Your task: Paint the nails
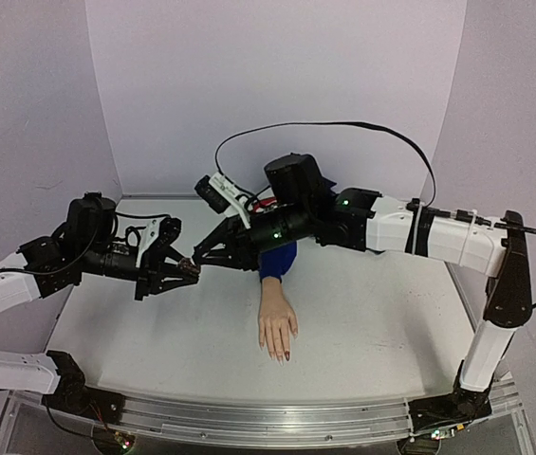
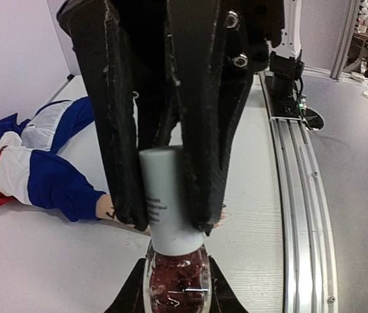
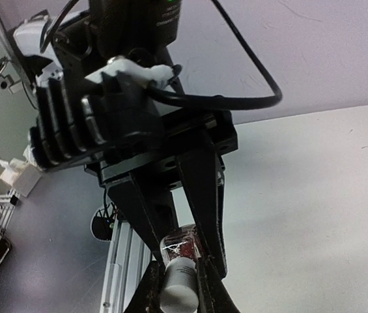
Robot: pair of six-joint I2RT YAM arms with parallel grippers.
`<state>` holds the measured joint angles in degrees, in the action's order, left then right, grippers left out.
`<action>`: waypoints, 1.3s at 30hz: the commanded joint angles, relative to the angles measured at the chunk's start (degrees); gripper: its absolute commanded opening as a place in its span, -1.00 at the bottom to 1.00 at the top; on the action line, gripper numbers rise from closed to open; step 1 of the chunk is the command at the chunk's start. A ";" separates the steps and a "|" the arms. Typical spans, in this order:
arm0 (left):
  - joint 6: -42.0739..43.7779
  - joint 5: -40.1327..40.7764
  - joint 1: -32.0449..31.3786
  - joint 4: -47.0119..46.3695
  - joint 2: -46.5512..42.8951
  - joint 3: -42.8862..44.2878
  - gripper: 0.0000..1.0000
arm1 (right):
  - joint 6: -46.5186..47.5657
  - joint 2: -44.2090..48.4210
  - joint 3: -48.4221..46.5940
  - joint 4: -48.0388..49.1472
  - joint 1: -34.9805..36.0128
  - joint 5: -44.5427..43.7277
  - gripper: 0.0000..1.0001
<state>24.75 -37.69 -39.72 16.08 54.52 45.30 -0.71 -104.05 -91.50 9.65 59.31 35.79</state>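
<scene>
The mannequin hand [image 1: 277, 325] lies palm down mid-table, fingers toward the near edge, in a blue sleeve [image 1: 277, 260]. Its nails [image 1: 286, 355] are tiny; at least one looks dark red. Left of it and raised off the table, my left gripper [image 1: 189, 269] is shut on the glass body of the dark-red polish bottle [image 2: 177, 282]. My right gripper [image 1: 205, 257] meets it head-on and is shut on the bottle's white cap [image 3: 178, 290]. In the left wrist view the right gripper's fingers [image 2: 115, 130] clamp the cap [image 2: 169, 202]. The cap sits on the bottle.
The sleeve's blue, white and red jacket cloth [image 2: 21, 163] lies bunched at the back of the table. An aluminium rail [image 1: 277, 417] runs along the near edge. Pale walls enclose the table on three sides.
</scene>
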 commanded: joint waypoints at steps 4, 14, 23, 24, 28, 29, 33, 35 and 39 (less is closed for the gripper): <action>-1.89 -10.11 -0.27 -2.13 0.03 3.48 -1.00 | 15.41 -3.56 -5.02 -9.57 0.26 9.72 -1.00; -3.37 0.46 -0.31 -9.58 -5.05 0.16 -1.00 | 17.11 -8.36 -6.73 -9.19 0.04 8.62 -1.00; -3.41 12.51 -0.27 -15.79 -8.51 -3.18 -1.00 | 1.75 -15.08 -8.79 1.42 0.62 6.80 -1.00; -3.28 13.80 -0.29 -16.62 -8.70 -3.46 -1.00 | -1.47 -15.65 -9.01 2.35 1.00 5.28 -1.00; -3.20 18.88 -0.27 -19.37 -8.53 -4.05 -1.00 | -10.85 -18.06 -10.50 4.82 3.34 -2.89 -1.00; -3.32 19.86 -0.27 -20.15 -8.33 -4.15 -1.00 | -13.68 -18.52 -10.47 5.99 4.00 -5.18 -1.00; -4.49 22.82 -0.26 -23.34 -7.27 -4.74 -1.00 | -27.01 -20.97 -11.49 8.84 6.69 -16.65 -1.00; -4.90 23.94 -0.27 -24.61 -6.70 -5.10 -1.00 | -33.31 -22.71 -13.49 9.06 8.29 -21.38 -1.00; -5.23 25.04 -0.27 -25.34 -5.86 -5.39 -1.00 | -42.41 -26.03 -18.41 8.96 11.43 -28.37 -1.00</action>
<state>19.59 -5.28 -37.41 14.85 48.90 36.60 -29.58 -123.59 -106.41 17.50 62.81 15.46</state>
